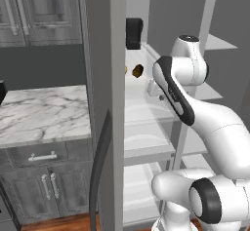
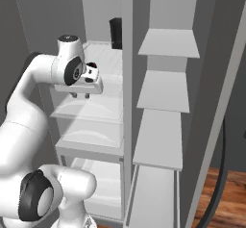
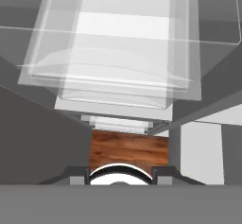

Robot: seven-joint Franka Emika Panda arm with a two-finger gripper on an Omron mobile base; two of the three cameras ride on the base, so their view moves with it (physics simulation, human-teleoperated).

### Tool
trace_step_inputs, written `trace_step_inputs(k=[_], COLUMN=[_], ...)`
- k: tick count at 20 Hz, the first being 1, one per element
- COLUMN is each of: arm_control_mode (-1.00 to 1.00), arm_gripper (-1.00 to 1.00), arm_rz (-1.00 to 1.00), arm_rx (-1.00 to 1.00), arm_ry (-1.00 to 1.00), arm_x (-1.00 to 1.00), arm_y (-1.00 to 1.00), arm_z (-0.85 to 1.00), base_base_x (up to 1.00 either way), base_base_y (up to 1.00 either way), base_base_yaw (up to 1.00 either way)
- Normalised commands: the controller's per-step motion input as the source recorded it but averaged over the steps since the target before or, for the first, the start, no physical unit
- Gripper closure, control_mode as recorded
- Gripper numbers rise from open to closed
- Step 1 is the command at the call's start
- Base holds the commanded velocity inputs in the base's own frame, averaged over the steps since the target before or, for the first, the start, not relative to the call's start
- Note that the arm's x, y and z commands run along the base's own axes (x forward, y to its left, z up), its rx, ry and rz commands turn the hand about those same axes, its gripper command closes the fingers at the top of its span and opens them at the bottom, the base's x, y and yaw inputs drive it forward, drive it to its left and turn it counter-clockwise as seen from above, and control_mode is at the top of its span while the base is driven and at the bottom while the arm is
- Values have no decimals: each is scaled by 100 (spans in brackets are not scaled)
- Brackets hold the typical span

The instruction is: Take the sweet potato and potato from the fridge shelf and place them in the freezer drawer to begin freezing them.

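Note:
A brown lump lies on the translucent fridge shelf deep in the left compartment. I cannot tell whether it is the potato or the sweet potato. A tan sliver of a second one peeks past the fridge wall. My gripper hangs pointing down in front of that compartment, nearer than the lump and apart from it. Its fingers stand a little apart, open, with nothing between them. A long shallow grey tray, the freezer drawer, sits at the bottom of the right compartment.
A black block stands at the back of the upper shelf. Clear curved-front bins are stacked under my hand. A vertical divider splits the fridge, with plain grey shelves to its right. A marble counter lies left of the fridge.

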Motion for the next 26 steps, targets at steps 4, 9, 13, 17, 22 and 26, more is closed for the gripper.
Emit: trace_step_inputs(k=[4, 9, 13, 17, 22, 26], arm_control_mode=[-100, -100, -100, -100, -100, -100], arm_gripper=[-100, -100, -100, -100, -100, -100], arm_rz=[0, 0, 0, -4, 0, 0], arm_rx=[0, 2, 1, 0, 1, 0], arm_ry=[-8, -20, -21, -18, -13, 0], arm_x=[0, 0, 1, 16, 27, 50], arm_y=[0, 0, 6, 26, 1, 0], arm_z=[6, 37, 46, 33, 16, 1], base_base_x=[0, 0, 0, 0, 0, 0], base_base_y=[0, 0, 0, 0, 0, 0], base_base_yaw=[0, 0, 0, 0, 0, 0])
